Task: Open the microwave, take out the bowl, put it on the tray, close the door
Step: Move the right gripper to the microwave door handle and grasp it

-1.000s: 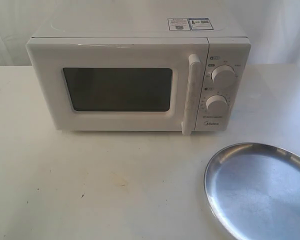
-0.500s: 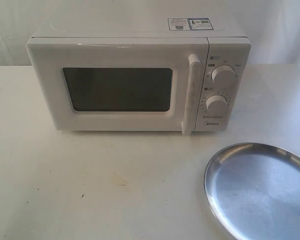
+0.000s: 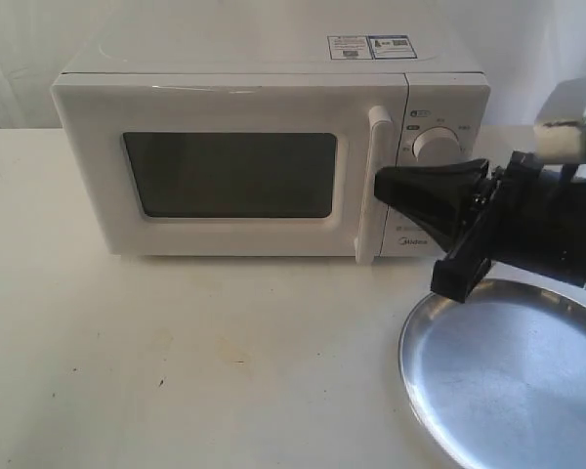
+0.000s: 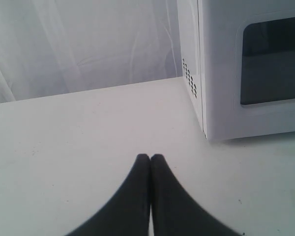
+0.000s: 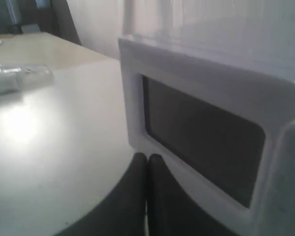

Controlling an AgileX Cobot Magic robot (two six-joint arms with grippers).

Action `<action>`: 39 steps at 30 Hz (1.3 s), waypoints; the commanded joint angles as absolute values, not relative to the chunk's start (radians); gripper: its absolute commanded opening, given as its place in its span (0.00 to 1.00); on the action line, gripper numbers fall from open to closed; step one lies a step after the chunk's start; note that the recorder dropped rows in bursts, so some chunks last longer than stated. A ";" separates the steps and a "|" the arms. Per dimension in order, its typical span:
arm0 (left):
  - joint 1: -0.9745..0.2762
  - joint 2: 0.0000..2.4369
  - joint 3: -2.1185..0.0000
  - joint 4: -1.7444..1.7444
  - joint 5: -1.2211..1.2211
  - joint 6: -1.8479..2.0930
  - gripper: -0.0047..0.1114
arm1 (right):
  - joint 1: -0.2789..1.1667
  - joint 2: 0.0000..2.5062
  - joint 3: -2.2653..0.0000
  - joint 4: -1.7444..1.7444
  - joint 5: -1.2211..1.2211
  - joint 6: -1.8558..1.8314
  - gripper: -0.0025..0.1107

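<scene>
**Right arm swings in toward the door handle**

Exterior: the right gripper (image 3: 381,186), fingers together, now sits just beside the handle (image 3: 378,137) of the shut door (image 3: 225,107). The tray (image 3: 508,391) is bare, and no bowl is visible.

Left wrist: the left gripper (image 4: 150,158) hangs closed and empty near the microwave (image 4: 221,73).

Right wrist: closed fingers face the window (image 5: 201,132). Best to part them, hook the handle and pull along the hinge arc.

Tray (image 3: 508,383) cropped at frame edge, right gripper (image 3: 380,186) hiding part of microwave (image 3: 225,106)
</scene>
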State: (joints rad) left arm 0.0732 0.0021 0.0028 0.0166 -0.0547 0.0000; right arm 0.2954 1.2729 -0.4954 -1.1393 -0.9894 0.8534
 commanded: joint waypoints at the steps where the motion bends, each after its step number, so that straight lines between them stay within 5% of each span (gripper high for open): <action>1: 0.073 0.000 0.000 0.009 -0.060 0.000 0.04 | 0.269 1.340 -0.502 -1.122 -0.857 0.775 0.02; 13: 0.073 0.000 0.000 0.009 -0.060 0.000 0.04 | 0.229 1.532 -0.500 -0.868 -0.924 0.264 0.03; 19: 0.073 0.000 0.000 0.009 -0.060 0.000 0.04 | 0.229 1.621 -0.565 -0.841 -1.008 0.221 0.47; 39: 0.073 0.000 0.000 0.009 -0.060 0.000 0.04 | 0.229 1.808 -0.778 -1.067 -1.053 0.500 0.44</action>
State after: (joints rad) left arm 0.0732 0.0021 0.0028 0.0166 -0.0547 0.0000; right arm 0.2381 1.7909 -0.7636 -1.0124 -1.0502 0.4539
